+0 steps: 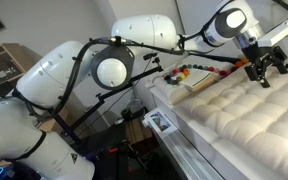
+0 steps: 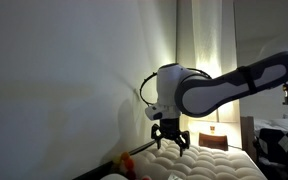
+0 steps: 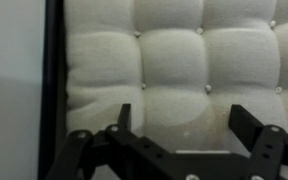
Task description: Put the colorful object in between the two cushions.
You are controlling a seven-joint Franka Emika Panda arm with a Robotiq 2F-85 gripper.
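The gripper [image 1: 261, 74] hangs over the tufted cushion [image 1: 239, 115], fingers apart and empty, probably lining up for a grab. The beads [image 1: 191, 73] lie strung along the cushion's edge, well aside, not yet lifted.

Cream-white tufted cushion [image 3: 174, 60], multicoloured beads [image 1: 196, 72]

The arm [image 1: 54, 75] has glossy white rounded links, black cables [image 1: 144, 45] strung alongside, and a black gripper [image 2: 170, 143] with angular fingers [image 3: 246, 122].
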